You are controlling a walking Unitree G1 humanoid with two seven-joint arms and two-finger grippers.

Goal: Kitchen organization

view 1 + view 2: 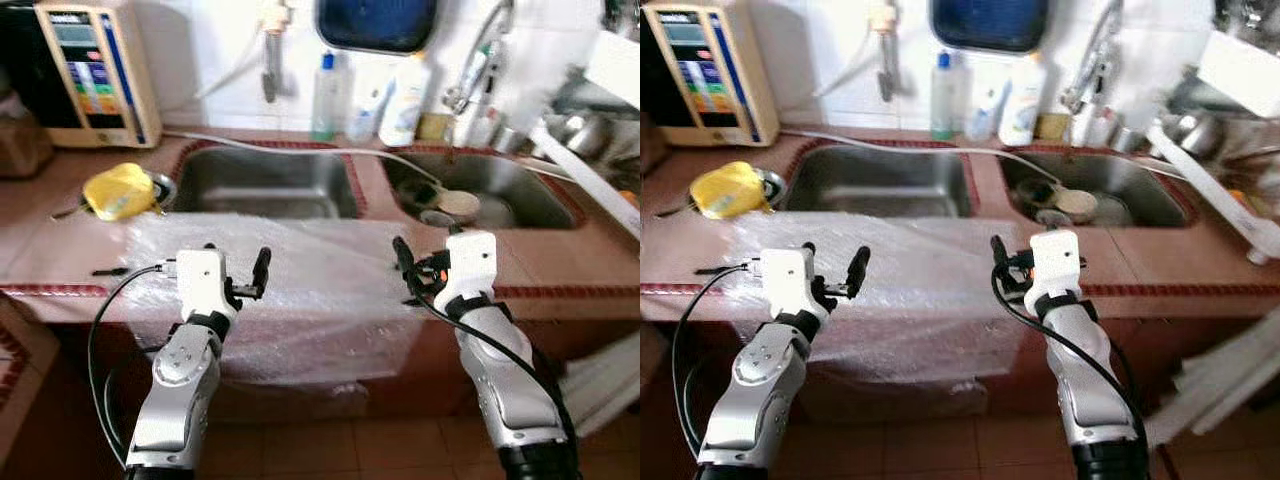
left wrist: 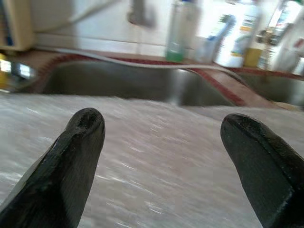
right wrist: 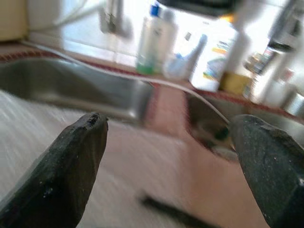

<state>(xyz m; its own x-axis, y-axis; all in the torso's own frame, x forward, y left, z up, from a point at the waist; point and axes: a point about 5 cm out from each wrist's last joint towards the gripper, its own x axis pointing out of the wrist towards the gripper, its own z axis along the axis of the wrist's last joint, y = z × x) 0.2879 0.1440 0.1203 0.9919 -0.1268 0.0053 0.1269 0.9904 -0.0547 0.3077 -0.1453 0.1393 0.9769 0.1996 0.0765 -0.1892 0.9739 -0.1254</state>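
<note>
Both pincers, the left pincer (image 1: 238,272) and right pincer (image 1: 420,262), hover released and empty above the bubble wrap (image 1: 300,290) draped over the bench (image 1: 560,265), suggesting the kitchen tidying has barely begun.

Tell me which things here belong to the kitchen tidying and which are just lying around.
Likely in play:
left pincer, open
right pincer, open
clear plastic sheet draped over the counter edge

Just lying about:
yellow plastic item
water purifier
detergent bottles
dishes in right sink
</note>
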